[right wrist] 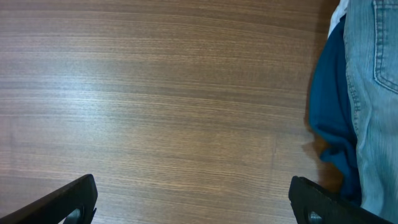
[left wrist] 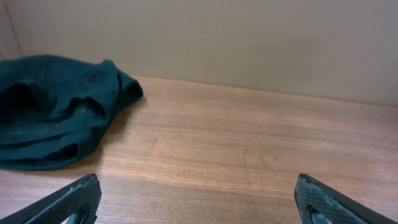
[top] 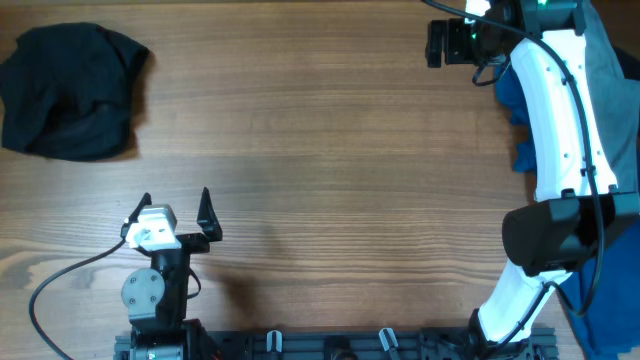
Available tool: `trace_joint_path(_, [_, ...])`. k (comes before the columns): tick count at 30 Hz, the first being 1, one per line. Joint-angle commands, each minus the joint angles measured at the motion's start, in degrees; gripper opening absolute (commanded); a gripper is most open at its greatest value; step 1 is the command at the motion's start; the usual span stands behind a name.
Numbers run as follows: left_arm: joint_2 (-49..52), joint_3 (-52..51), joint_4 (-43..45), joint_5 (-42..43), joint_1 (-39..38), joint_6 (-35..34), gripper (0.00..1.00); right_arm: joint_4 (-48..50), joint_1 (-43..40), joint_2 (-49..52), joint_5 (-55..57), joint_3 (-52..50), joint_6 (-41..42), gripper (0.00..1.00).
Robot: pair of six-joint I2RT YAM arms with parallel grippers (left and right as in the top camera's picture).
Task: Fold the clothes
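Note:
One of the clothes [top: 70,90] is a crumpled black garment, bunched in a heap at the far left corner of the wooden table. It also shows at the left in the left wrist view [left wrist: 50,112]. My left gripper [top: 175,208] stands open near the front edge, well short of the heap. Nothing is between its fingers [left wrist: 199,204]. My right gripper [top: 437,43] is open at the far right of the table, far from the heap. It hangs over bare wood [right wrist: 194,204] and holds nothing.
A royal blue cloth [top: 520,115] [right wrist: 333,118] and a light blue denim garment [top: 608,60] [right wrist: 373,87] lie along the right edge, beside and under the right arm. A black cable [top: 50,285] loops at the front left.

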Motion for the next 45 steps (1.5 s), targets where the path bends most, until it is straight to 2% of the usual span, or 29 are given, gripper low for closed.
trace_joint_path(1, [-0.72, -0.31, -0.31, 0.68, -0.28, 0.68, 1.00, 0.04, 0.09, 0.70, 0.55, 0.17, -0.59, 1.00])
trace_joint_path(29, [-0.72, -0.31, -0.26, 0.68, -0.28, 0.70, 1.00, 0.04, 0.09, 0.37, 0.55, 0.17, -0.68, 1.00])
trace_joint_path(32, [-0.72, -0.28, -0.24, 0.68, -0.28, 0.70, 1.00, 1.99, 0.09, -1.73, 1.03, 0.17, -1.18, 1.00])
trace_joint_path(34, [-0.72, -0.28, -0.26, 0.68, -0.28, 0.70, 1.00, 8.39, 0.09, -5.79, 0.94, 0.17, -0.50, 1.00])
trace_joint_path(38, [-0.72, -0.28, -0.24, 0.68, -0.28, 0.70, 1.00, 15.30, 0.09, -11.78, -0.28, 0.17, -0.59, 1.00])
trace_joint_path(45, [-0.72, -0.31, -0.26, 0.68, -0.28, 0.70, 1.00, 18.12, 0.07, -25.64, 3.39, -1.46, -0.72, 1.00])
